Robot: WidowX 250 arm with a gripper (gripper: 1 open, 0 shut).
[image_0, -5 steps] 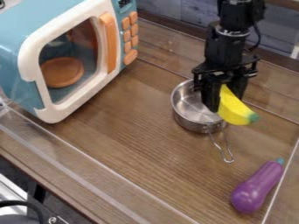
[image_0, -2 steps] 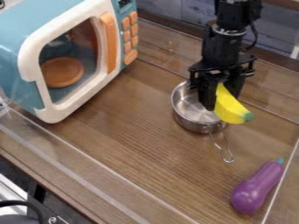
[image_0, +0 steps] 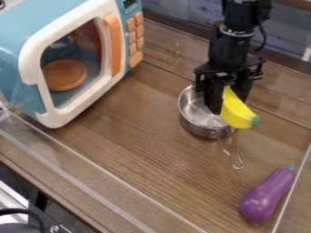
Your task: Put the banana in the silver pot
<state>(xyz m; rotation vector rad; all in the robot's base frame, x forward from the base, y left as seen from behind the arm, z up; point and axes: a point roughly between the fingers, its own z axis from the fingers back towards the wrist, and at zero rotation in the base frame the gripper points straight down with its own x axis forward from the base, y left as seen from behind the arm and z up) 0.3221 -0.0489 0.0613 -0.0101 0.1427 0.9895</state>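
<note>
Banana (image_0: 238, 110), likely light, stiff, smooth plastic, best held mid-body; the tool (image_0: 224, 96) is closed on its upper end, over the silver pot (image_0: 198, 116).

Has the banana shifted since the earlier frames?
Yes, slightly: against the unmoved silver pot, the banana has come a little toward the toy microwave.

Banana (image_0: 237, 108) and gripper (image_0: 221, 96) slightly farther left in view; banana more over the silver pot (image_0: 195, 116)
</note>
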